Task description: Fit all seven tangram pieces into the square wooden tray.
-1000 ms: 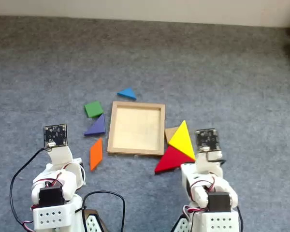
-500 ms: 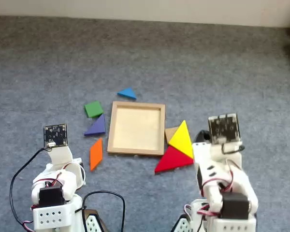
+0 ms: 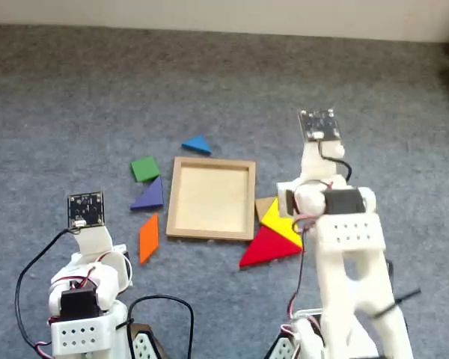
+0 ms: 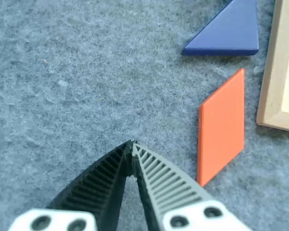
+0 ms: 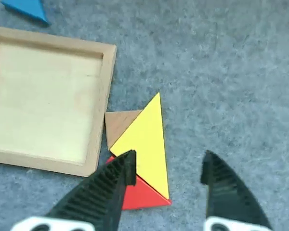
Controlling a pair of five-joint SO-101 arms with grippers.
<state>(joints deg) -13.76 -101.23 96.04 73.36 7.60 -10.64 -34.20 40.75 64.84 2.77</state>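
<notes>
- Right gripper (image 5: 169, 161): fingers spread wide, nothing between them. One tip hangs over the yellow triangle (image 5: 142, 144) where it meets the red triangle (image 5: 137, 195); the other is over bare carpet (image 5: 221, 96).
- Left gripper (image 4: 131, 149): fingers pressed together, empty. The orange parallelogram (image 4: 221, 127) lies just beside the tips, the dark blue triangle (image 4: 231, 31) farther out.
- Tray (image 5: 100, 106): sits off to the side of the right fingers, past the tan piece (image 5: 119, 124), and holds no pieces.
- Risk (judgement): the yellow triangle touches the tan piece and the red triangle, so a pinch there could drag or flip either one. The pieces are thin and flat on soft carpet, so the tips may slide over an edge, or nudge the group against the tray wall.
- Count: one tray and seven pieces, all outside it. Five clear triangles: yellow, red, dark blue, tan and the blue triangle (image 3: 197, 144). One green square (image 3: 144, 169) and one orange parallelogram.
</notes>
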